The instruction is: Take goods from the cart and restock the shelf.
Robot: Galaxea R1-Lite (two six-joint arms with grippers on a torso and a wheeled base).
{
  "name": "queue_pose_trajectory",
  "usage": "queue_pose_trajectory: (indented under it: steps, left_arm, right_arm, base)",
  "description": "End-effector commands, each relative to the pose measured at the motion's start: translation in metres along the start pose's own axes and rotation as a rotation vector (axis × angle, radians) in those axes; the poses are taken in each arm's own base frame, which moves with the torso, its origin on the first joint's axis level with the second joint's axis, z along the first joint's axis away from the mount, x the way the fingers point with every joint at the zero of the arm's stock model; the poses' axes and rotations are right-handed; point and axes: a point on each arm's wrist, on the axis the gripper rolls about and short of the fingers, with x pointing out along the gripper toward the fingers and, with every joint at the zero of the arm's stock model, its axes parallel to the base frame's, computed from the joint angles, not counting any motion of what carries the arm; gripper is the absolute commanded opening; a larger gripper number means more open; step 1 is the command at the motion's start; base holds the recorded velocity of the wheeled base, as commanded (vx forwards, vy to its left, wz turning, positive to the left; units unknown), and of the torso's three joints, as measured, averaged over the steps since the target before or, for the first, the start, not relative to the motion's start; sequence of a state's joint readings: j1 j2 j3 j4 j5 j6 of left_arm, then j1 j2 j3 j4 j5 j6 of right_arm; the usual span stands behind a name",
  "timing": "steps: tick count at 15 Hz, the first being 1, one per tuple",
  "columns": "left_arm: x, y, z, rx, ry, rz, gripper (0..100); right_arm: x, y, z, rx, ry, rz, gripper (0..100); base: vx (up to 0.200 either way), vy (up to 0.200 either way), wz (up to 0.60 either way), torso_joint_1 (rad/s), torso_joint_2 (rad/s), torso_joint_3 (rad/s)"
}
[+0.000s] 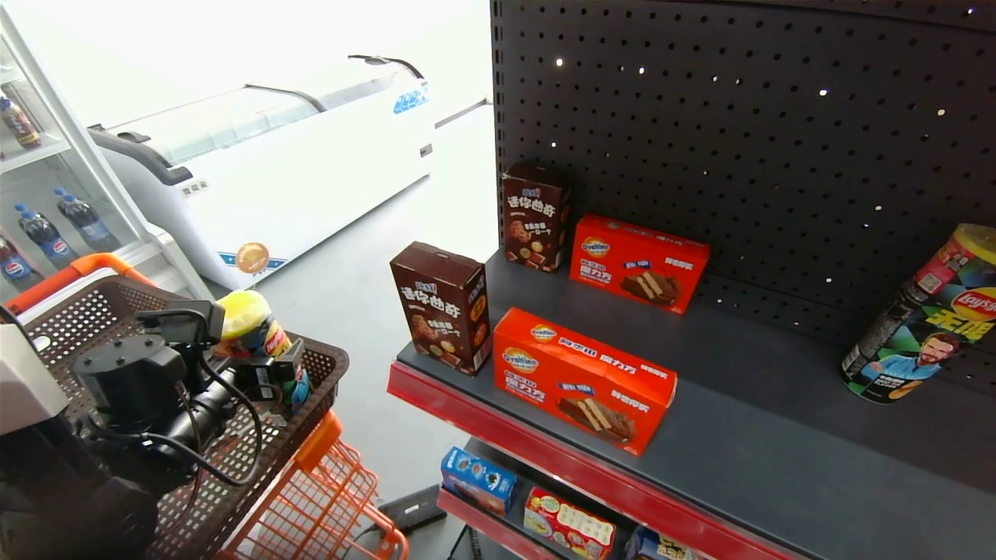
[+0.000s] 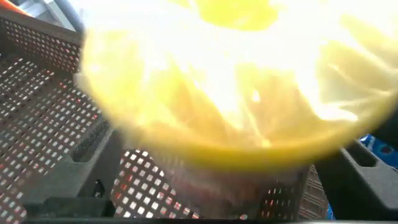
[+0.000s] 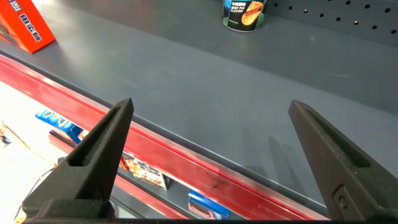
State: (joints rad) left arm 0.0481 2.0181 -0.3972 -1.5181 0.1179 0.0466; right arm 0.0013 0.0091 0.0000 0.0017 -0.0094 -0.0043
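Head view first: the left gripper sits over the brown mesh cart. Its fingers are open around the body of a yellow-lidded canister, below the lid. The canister is roughly upright in the basket's corner nearest the shelf. Gripping below the lid leaves the top free and keeps the tube vertical, which should suit setting it down on its base. On the shelf, two brown boxes and two orange boxes stand in front-and-back pairs at the left end, printed faces outward. A matching can stands alone at the far right by the pegboard. The bare stretch between them looks like the natural slot for the one in the cart. Left wrist view: the canister looms close, lid toward the lens, with a dark finger on either side and cart mesh beneath, so it is still in the basket and is not yet over the shelf. Right wrist view: the right gripper hangs wide open with nothing in it, over bare shelf just inside the red front lip, with the matching can beyond.
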Motion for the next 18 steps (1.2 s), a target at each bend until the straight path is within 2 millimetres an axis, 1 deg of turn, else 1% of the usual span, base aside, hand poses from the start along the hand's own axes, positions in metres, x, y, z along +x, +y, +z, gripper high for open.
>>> queue_pose_trajectory:
  steps: [1,3,4,8,9,10,12,13,14,15,16,18]
  left_arm:
    - [0.021,-0.003,-0.014,0.002,0.021,0.0,100]
    - [0.03,-0.004,-0.011,-0.005,-0.014,0.002,100]
    - [0.035,-0.005,-0.006,-0.009,-0.044,-0.001,0]
    - [0.035,-0.006,0.0,-0.005,-0.07,-0.006,0]
    - [0.032,-0.007,0.011,-0.004,-0.101,-0.006,0]
    - [0.025,-0.007,0.026,-0.001,-0.143,-0.011,0]
    - [0.015,-0.008,0.045,-0.004,-0.169,-0.022,0]
    - [0.004,-0.006,0.073,-0.011,-0.195,-0.024,0]
    - [0.0,-0.005,0.082,-0.014,-0.198,-0.026,0]
    - [-0.021,-0.003,0.106,-0.013,-0.225,-0.073,0]
    - [-0.032,0.0,0.117,-0.006,-0.256,-0.109,0]
    - [-0.047,0.0,0.128,-0.001,-0.276,-0.16,0]
  right_arm:
    - [0.0,0.0,0.0,0.0,0.001,0.0,100]
    - [0.0,0.0,0.0,0.0,0.001,0.0,100]
    - [0.0,0.0,0.0,0.0,0.001,0.0,100]
    - [0.0,0.0,0.0,0.0,0.001,0.0,100]
    - [0.0,0.0,0.0,0.0,0.001,0.0,100]
    - [0.0,0.0,0.0,0.0,0.001,0.0,100]
    - [0.0,0.0,0.0,0.0,0.001,0.0,100]
    - [0.0,0.0,0.0,0.0,0.001,0.0,100]
    - [0.0,0.0,0.0,0.0,0.001,0.0,100]
    - [0.0,0.0,0.0,0.0,0.001,0.0,100]
    - [0.0,0.0,0.0,0.0,0.001,0.0,100]
    - [0.0,0.0,0.0,0.0,0.001,0.0,100]
  base:
    - [0.0,0.0,0.0,0.0,0.0,0.0]
    - [0.0,0.0,0.0,0.0,0.0,0.0]
    - [0.0,0.0,0.0,0.0,0.0,0.0]
    - [0.0,0.0,0.0,0.0,0.0,0.0]
    - [0.0,0.0,0.0,0.0,0.0,0.0]
    - [0.0,0.0,0.0,0.0,0.0,0.0]
    - [0.0,0.0,0.0,0.0,0.0,0.0]
    - [0.0,0.0,0.0,0.0,0.0,0.0]
    - [0.0,0.0,0.0,0.0,0.0,0.0]
    - [0.0,0.0,0.0,0.0,0.0,0.0]
    - [0.0,0.0,0.0,0.0,0.0,0.0]
    - [0.0,0.0,0.0,0.0,0.0,0.0]
